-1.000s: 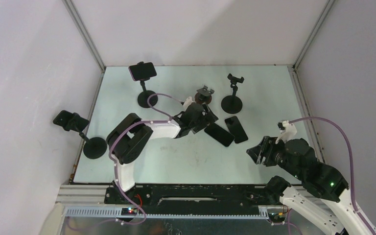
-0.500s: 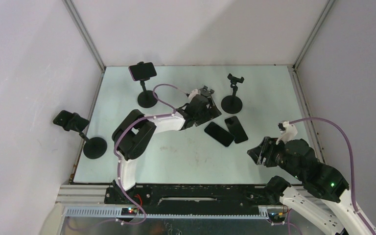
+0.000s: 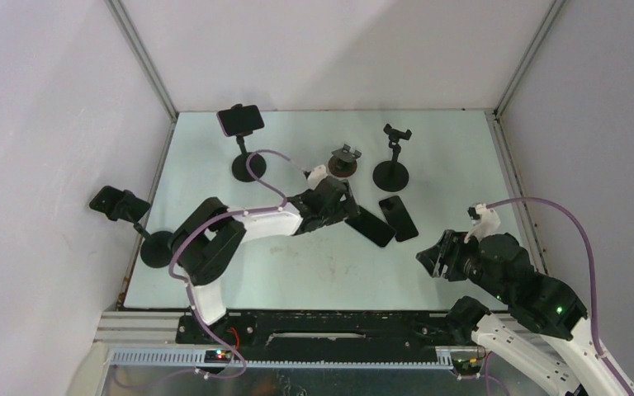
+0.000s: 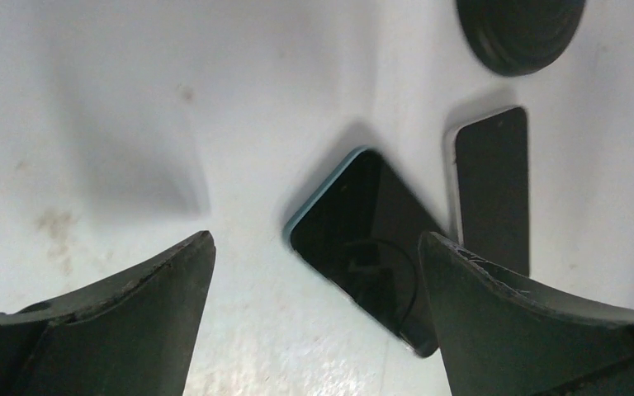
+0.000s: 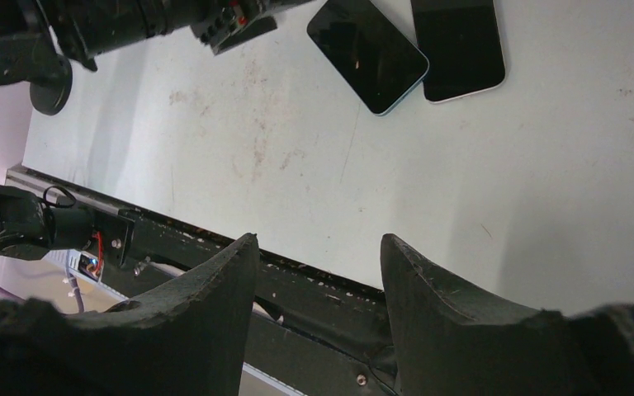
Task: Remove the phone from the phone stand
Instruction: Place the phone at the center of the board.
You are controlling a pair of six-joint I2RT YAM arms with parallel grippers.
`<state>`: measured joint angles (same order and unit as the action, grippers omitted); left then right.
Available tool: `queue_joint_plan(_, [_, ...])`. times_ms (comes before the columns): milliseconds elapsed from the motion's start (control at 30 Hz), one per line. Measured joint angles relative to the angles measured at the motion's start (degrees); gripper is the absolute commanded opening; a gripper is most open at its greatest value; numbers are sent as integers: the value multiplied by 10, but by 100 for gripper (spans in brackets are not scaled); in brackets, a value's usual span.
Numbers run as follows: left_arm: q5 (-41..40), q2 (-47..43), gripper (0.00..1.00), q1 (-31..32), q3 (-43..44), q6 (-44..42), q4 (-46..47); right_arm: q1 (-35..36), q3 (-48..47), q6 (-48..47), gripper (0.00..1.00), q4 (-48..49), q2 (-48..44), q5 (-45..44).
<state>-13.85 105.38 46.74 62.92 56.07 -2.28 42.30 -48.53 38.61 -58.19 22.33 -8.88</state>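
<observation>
A phone with a pinkish edge (image 3: 240, 120) sits clamped in a phone stand (image 3: 248, 166) at the back left. Another dark phone (image 3: 118, 203) sits in a stand (image 3: 159, 247) at the far left. Two phones lie flat mid-table: a teal-edged one (image 3: 370, 224) (image 4: 363, 239) and a white-edged one (image 3: 398, 217) (image 4: 491, 186). My left gripper (image 3: 348, 206) (image 4: 315, 241) is open and empty, low over the teal-edged phone's far end. My right gripper (image 3: 433, 257) (image 5: 320, 239) is open and empty at the near right.
Two empty stands are at the back middle: a short one (image 3: 345, 157) and a taller one (image 3: 394, 153), whose round base shows in the left wrist view (image 4: 520, 29). The table's near black rail (image 5: 322, 289) lies under the right gripper.
My left gripper rose toward the short empty stand, then came back down and nearer, over the teal-edged phone. Its elbow swung left. The right arm and the phones have not moved.
</observation>
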Motion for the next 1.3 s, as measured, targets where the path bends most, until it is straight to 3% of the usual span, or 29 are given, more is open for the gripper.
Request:
queue_joint_plan(167, [-12, -28, 100, 19, -50, 30, -3, 0, 0, 0, 59, 0, 10, 0])
queue_joint_plan(467, [-14, -10, 100, 66, -37, 63, 4, 0, 0, 0, 59, 1, 23, 0])
queue_joint_plan(1300, [-7, 77, 100, 23, 73, 50, 8, 2, 0, 0, 59, -2, 3, 0])
